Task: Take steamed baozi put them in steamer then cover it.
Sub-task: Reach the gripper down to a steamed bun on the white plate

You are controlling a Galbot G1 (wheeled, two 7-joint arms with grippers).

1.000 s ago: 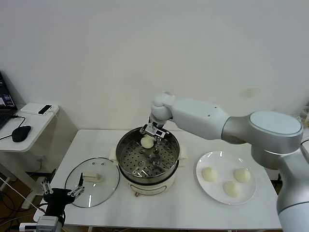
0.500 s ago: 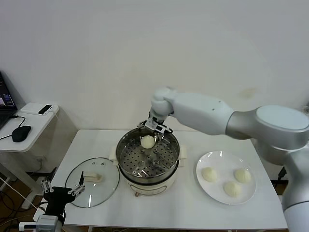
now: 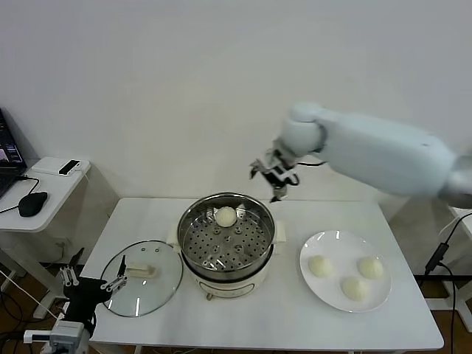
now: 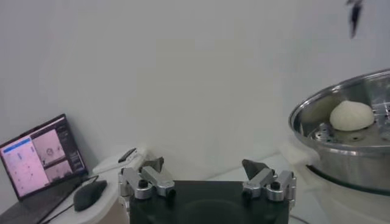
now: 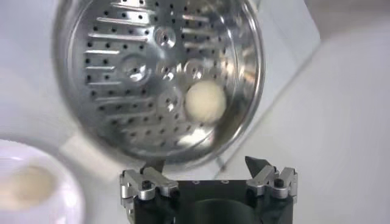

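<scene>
1. The steamer (image 3: 226, 243) stands on the white table (image 3: 258, 324), a shiny steel pot with a holed tray inside, on a cream base; it serves as the landmark here.
2. One bun (image 3: 226, 216) lies on the tray at the far side of the steamer, close against the pot wall. The right wrist view shows the same bun (image 5: 205, 102) resting alone on the holed tray, and the left wrist view shows it (image 4: 351, 115) inside the rim.
3. Three more buns (image 3: 355, 287) lie on a white plate (image 3: 317, 284) to the right of the steamer, apart from one another.
4. The glass lid (image 3: 141, 277) lies flat on the table to the left of the steamer, its rim near the steamer's base, its cream handle facing up.
5. The right gripper (image 3: 274, 175) hangs in the air above and behind the steamer, a little to its right, touching nothing. Its fingers are spread and hold nothing; the right wrist view shows the two fingertips (image 5: 154, 165) well apart.
6. The left gripper (image 3: 90, 283) hangs in the air at the table's front edge, left of the steamer and just beside the lid, its fingers spread and empty.
7. A laptop (image 4: 41, 156) and a mouse (image 4: 89, 194) sit on a side desk far left of the steamer.
</scene>
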